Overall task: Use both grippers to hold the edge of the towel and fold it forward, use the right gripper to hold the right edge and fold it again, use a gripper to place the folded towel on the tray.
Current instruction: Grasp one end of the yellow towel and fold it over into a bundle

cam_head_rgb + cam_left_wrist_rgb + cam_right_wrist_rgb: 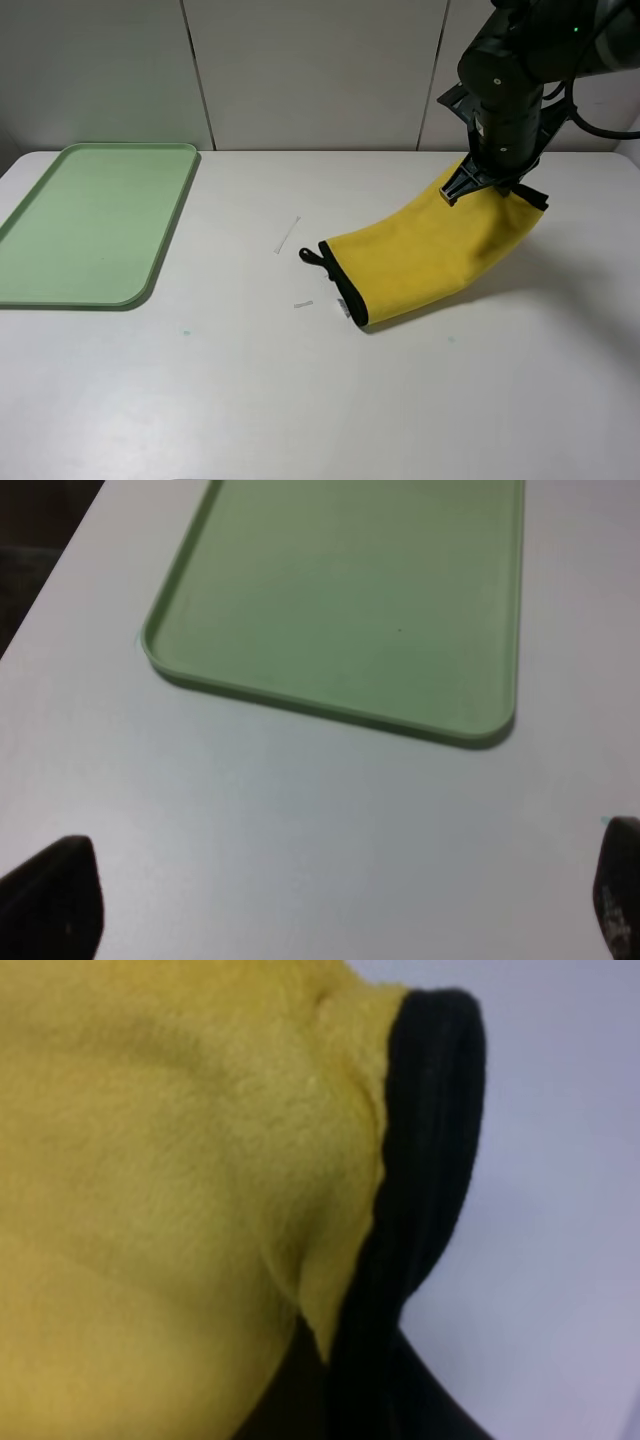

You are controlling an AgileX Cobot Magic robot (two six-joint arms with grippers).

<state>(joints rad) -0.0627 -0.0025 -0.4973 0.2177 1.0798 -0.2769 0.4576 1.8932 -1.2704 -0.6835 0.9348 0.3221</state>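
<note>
Towel point(420, 255), yellow with a black hem point(425, 1160), lies as a folded band on the right half of the desk point(300, 400), its right end raised off the surface. Your right gripper point(478, 185) has its jaws clenched on that raised end, near the desk's far edge, so the cloth arcs upward. By my judgement, it is ready to be carried over the part lying flat for the second fold. Your left gripper point(335, 890) hangs with jaws spread wide and empty above bare desk near the tray point(90, 225). That mint-green tray sits at the far left corner with nothing on it.
</note>
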